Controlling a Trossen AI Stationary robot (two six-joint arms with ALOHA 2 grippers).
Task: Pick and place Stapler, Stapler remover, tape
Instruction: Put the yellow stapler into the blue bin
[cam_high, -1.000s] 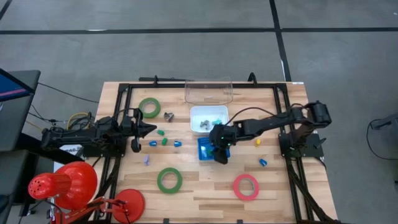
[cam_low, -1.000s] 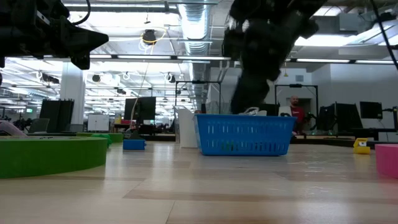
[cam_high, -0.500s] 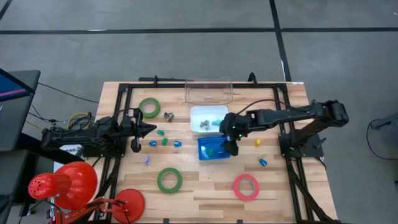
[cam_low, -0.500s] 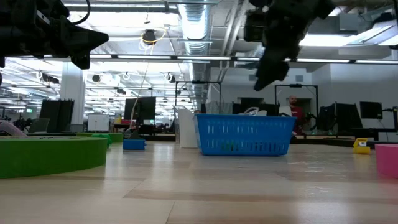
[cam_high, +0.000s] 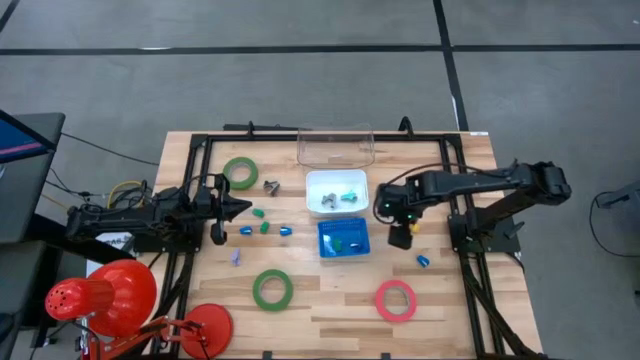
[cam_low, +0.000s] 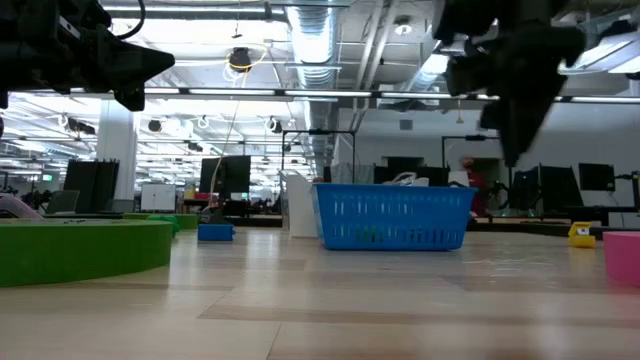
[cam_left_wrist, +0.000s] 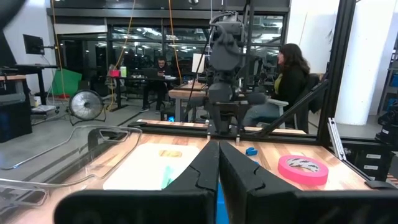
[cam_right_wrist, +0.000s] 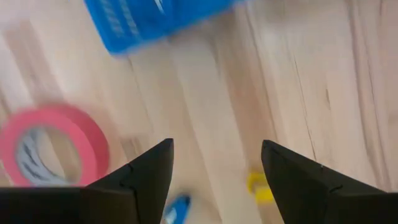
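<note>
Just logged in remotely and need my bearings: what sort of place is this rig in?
Likely a robotics lab or open workshop: exposed ceiling ducts, rows of desks with monitors, a seated person, and a wooden table framed in black.

Blue basket (cam_high: 343, 239); pink-red tape (cam_high: 395, 300); green tape (cam_high: 272, 289); white tray (cam_high: 336, 178); light wood table (cam_high: 320, 310).

Open lab (monitors (cam_low: 228, 172), ducting (cam_low: 305, 40), seated person (cam_left_wrist: 287, 84)).

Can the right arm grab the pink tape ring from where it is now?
Probably yes. The right gripper is open and empty, above the table beside the blue basket. The pink tape ring lies flat nearby with only bare wood between them.
</note>
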